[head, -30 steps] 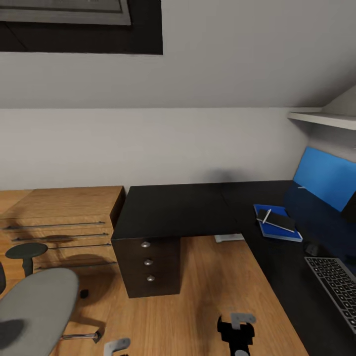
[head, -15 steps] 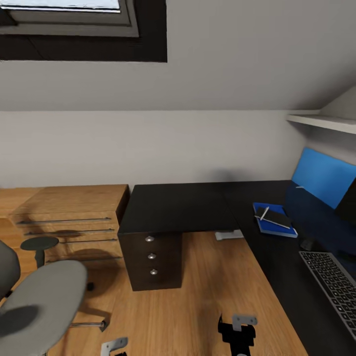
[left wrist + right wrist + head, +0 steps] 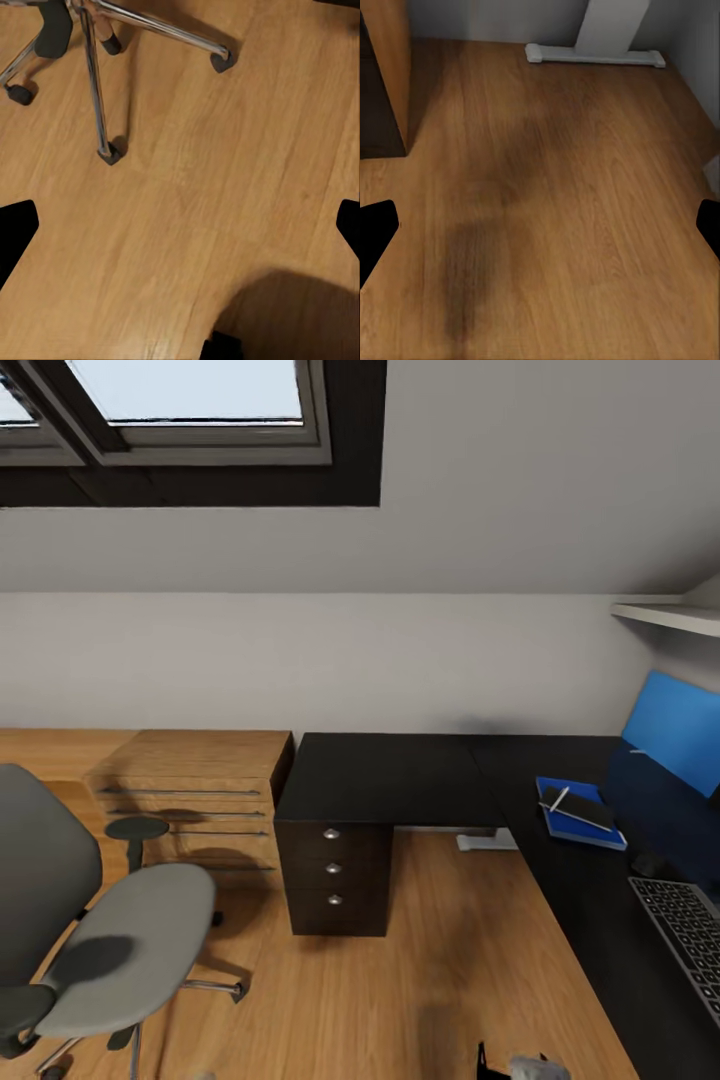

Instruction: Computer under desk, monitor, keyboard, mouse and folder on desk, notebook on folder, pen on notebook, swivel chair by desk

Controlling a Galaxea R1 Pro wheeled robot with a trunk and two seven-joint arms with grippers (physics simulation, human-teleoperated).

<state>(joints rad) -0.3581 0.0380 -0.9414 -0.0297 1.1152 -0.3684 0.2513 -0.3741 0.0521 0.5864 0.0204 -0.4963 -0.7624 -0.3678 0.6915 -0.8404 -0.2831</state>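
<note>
**Chair left to move, with little room to spare**

The swivel chair (image 3: 95, 930) stands out on the oak floor (image 3: 440, 970), well apart from the desk (image 3: 400, 785) and near the oak drawer unit (image 3: 200, 800). On the desk the blue folder (image 3: 580, 815) already carries the notebook (image 3: 578, 807) with the pen (image 3: 558, 798) on top, and the keyboard (image 3: 685, 935) lies further along the black top.

The likely trouble is the chair itself. It rolls on castors, so a push from one side could spin it or send it into the desk's dark drawer pedestal (image 3: 333, 875) rather than alongside the desk. In the left wrist view the chrome star base (image 3: 97, 82) spreads close to the arm, and a base leg could foul the robot as it drives in.

The left gripper (image 3: 180, 225) has its fingertips wide apart, with nothing between them but bare floor. The right gripper (image 3: 540, 225) stands equally spread over the floor, empty, facing the desk's white foot (image 3: 596, 54).
</note>
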